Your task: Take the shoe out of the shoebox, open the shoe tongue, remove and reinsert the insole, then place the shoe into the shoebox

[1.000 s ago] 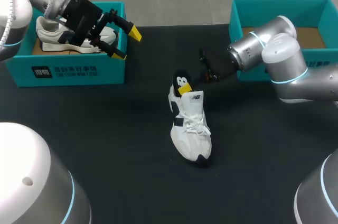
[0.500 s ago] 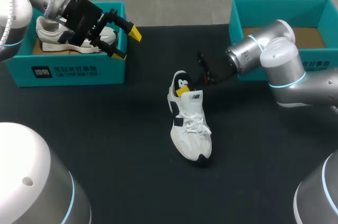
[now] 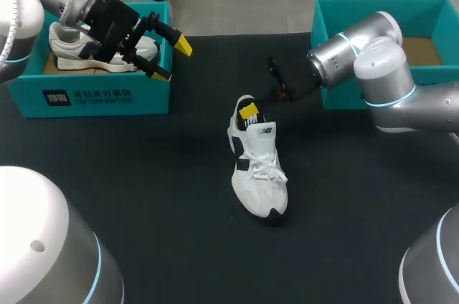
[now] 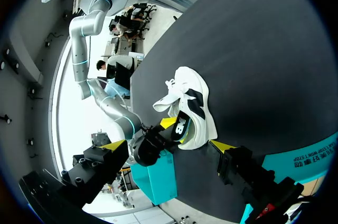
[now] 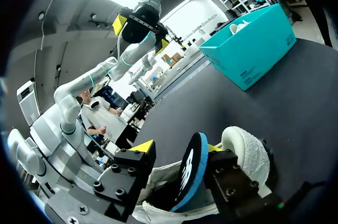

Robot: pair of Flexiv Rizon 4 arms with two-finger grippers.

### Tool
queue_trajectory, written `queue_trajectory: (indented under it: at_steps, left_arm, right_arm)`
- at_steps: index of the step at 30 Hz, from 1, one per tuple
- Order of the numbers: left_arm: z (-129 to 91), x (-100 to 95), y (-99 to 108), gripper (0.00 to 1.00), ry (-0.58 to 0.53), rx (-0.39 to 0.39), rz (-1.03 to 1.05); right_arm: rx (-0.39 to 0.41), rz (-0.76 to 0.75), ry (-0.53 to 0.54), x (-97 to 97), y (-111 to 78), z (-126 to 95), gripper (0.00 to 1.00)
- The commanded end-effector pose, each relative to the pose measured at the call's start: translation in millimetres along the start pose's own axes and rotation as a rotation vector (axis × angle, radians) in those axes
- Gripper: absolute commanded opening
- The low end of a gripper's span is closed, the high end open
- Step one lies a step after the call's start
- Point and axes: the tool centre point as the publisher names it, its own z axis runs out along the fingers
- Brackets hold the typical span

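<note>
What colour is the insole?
The insole is black with a blue edge; clearest in the right wrist view.

Head camera looks down on the black counter [image 3: 158, 196] from above and behind. Both wrist cameras face the white sneaker [image 4: 193, 102], the right apparently nearest.

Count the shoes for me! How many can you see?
2. One white shoe lies mid-table. The other shoe sits in the left teal box, behind my left hand. My right arm hides part of the right box, so another may hide there.
</note>
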Motion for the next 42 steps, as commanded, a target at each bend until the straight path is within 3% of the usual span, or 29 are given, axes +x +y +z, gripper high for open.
queue_trajectory:
  at_steps: [1, 7, 18, 22, 36, 42]
  left_arm:
    - [0, 0.1, 0, 1.00, 0.003, 0.001, 0.001]
    - [0, 0.1, 0, 1.00, 0.003, 0.001, 0.001]
    - [0, 0.1, 0, 1.00, 0.003, 0.001, 0.001]
    - [0, 0.1, 0, 1.00, 0.003, 0.001, 0.001]
    - [0, 0.1, 0, 1.00, 0.003, 0.001, 0.001]
    - [0, 0.1, 0, 1.00, 0.003, 0.001, 0.001]
  right_arm:
    - [0.010, 0.002, -0.003, -0.3, 2.0, -1, 0.47]
    - [0.009, 0.020, -0.041, 2.8, -0.9, -3, 0.45]
    - [-0.042, 0.041, -0.132, 4.2, -5.0, -16, 0.54]
    - [-0.042, 0.039, -0.130, 5.7, -3.6, -15, 0.50]
    - [-0.018, 0.056, -0.190, 6.5, -6.3, -26, 0.53]
    - [-0.024, 0.066, -0.212, 4.7, -6.8, -29, 0.43]
